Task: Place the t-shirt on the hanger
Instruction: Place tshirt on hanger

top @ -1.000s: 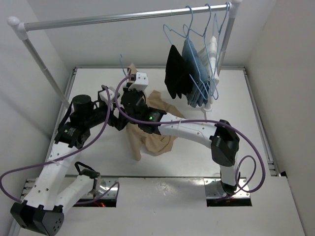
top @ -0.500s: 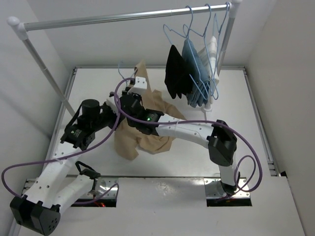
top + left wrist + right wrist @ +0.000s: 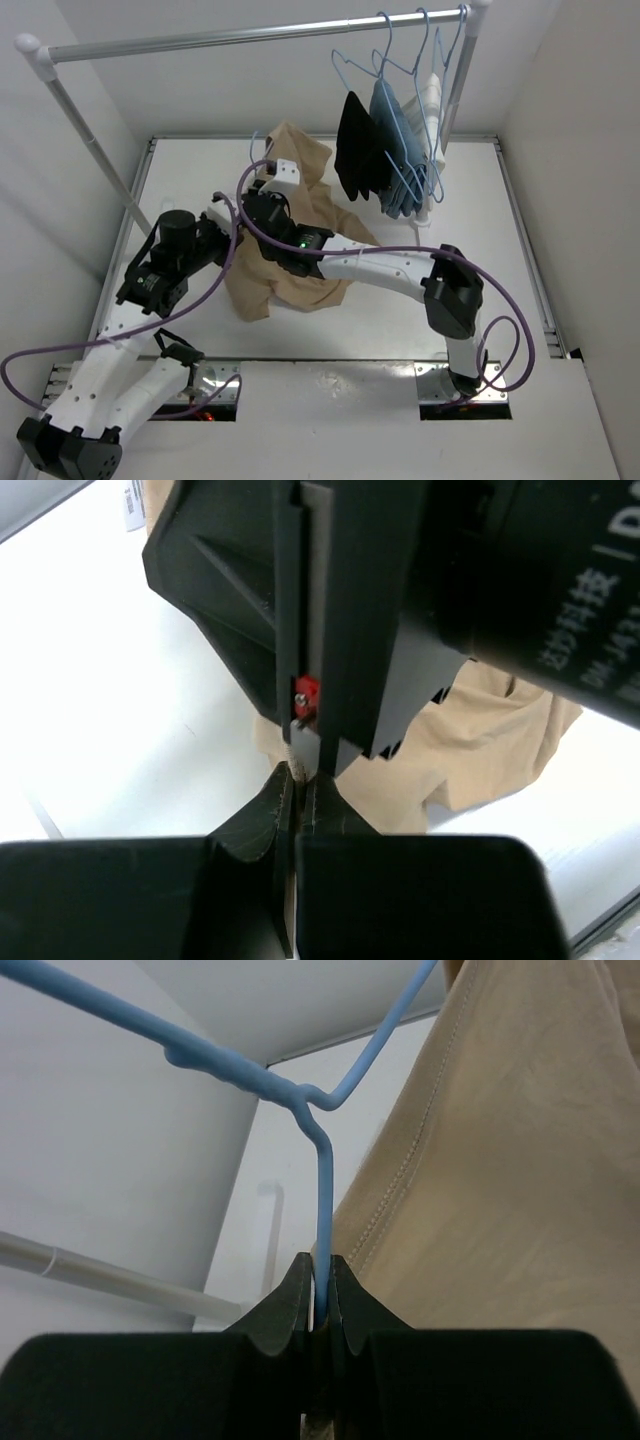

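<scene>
The tan t-shirt (image 3: 300,215) hangs bunched between both arms over the middle of the table, its top reaching up by the hanger's hook. The light-blue hanger (image 3: 254,148) shows only its hook in the top view; the rest is hidden behind cloth and arm. My right gripper (image 3: 320,1272) is shut on the hanger's wire (image 3: 322,1195), with the t-shirt (image 3: 510,1160) draped just to its right. My left gripper (image 3: 298,780) is shut on a thin edge of the t-shirt (image 3: 480,735), right under the right arm's black wrist (image 3: 340,610). In the top view the left gripper (image 3: 228,215) sits at the cloth's left side.
A metal clothes rail (image 3: 250,37) spans the back, with its slanted pole (image 3: 95,150) at the left. At the rail's right end hang blue hangers with a black garment (image 3: 358,150), a blue garment (image 3: 395,150) and a white one (image 3: 433,100).
My left gripper has shut on the shirt's edge. The shirt has been drawn up and spread toward the hanger's hook. The left arm has shifted slightly toward the near left.
</scene>
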